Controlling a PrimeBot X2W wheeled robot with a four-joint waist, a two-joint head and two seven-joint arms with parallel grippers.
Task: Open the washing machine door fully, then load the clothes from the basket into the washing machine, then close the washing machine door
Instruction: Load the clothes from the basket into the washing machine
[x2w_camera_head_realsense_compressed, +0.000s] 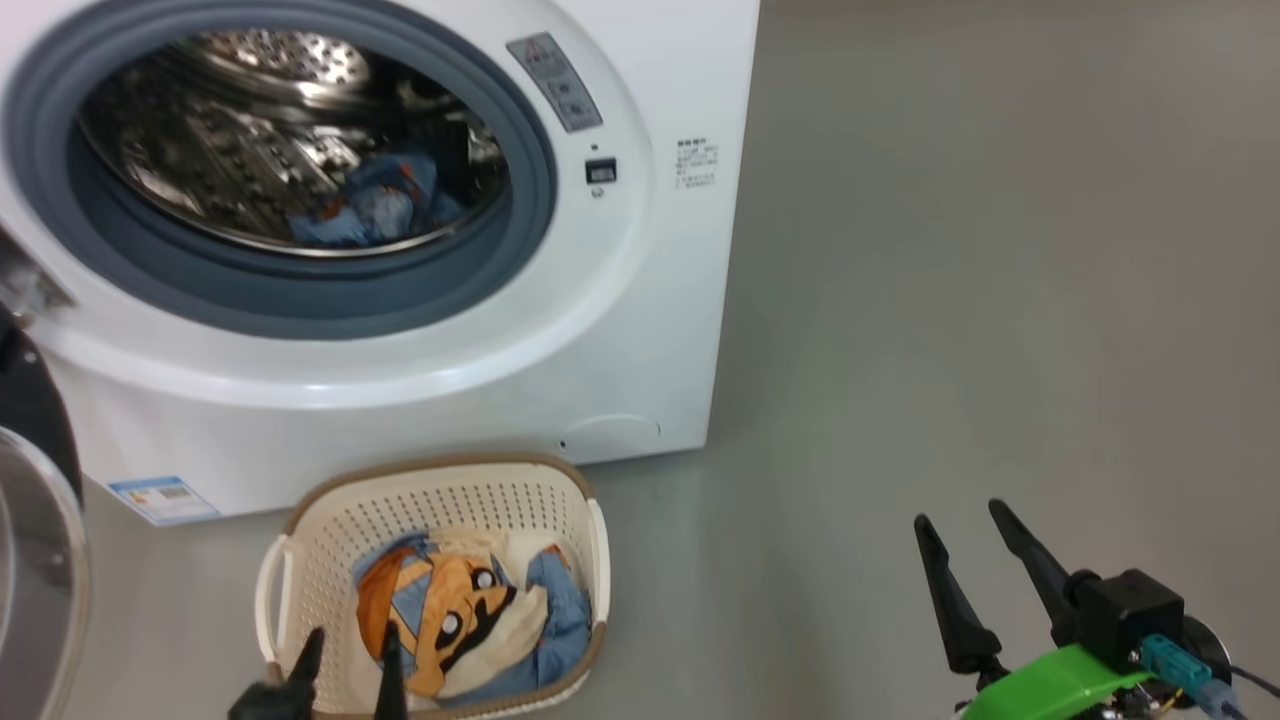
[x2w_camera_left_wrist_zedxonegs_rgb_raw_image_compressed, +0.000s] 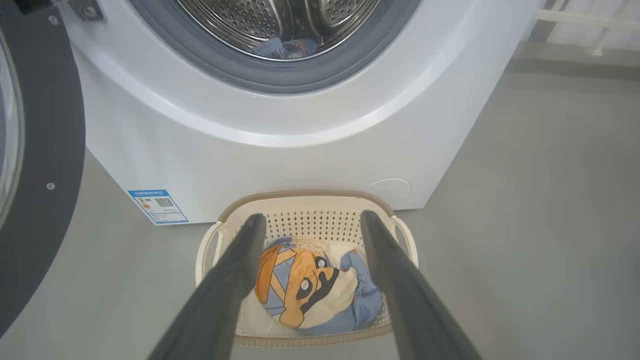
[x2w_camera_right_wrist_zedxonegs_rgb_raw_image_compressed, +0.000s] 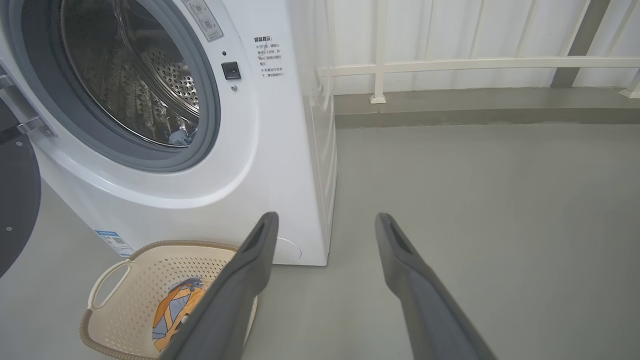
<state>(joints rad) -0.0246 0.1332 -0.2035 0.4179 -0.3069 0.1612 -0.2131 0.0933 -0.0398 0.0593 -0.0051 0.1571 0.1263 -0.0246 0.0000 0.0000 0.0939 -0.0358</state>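
Observation:
The white washing machine (x2w_camera_head_realsense_compressed: 620, 330) stands with its black door (x2w_camera_head_realsense_compressed: 30, 520) swung wide to the left. One blue garment (x2w_camera_head_realsense_compressed: 375, 205) lies inside the steel drum (x2w_camera_head_realsense_compressed: 250, 140). In front, on the floor, the cream basket (x2w_camera_head_realsense_compressed: 440, 500) holds a blue, orange and cream garment (x2w_camera_head_realsense_compressed: 455, 610). My left gripper (x2w_camera_head_realsense_compressed: 350, 650) hovers open over the basket's near rim; its wrist view frames the garment (x2w_camera_left_wrist_zedxonegs_rgb_raw_image_compressed: 307, 292) between the fingers (x2w_camera_left_wrist_zedxonegs_rgb_raw_image_compressed: 235, 280). My right gripper (x2w_camera_head_realsense_compressed: 965, 535) is open over bare floor to the right, holding nothing.
Grey floor (x2w_camera_head_realsense_compressed: 1000, 300) stretches to the right of the machine. A white railing and wall (x2w_camera_right_wrist_zedxonegs_rgb_raw_image_compressed: 475, 62) stand behind it. The open door (x2w_camera_left_wrist_zedxonegs_rgb_raw_image_compressed: 40, 165) occupies the space left of the basket (x2w_camera_left_wrist_zedxonegs_rgb_raw_image_compressed: 305, 220).

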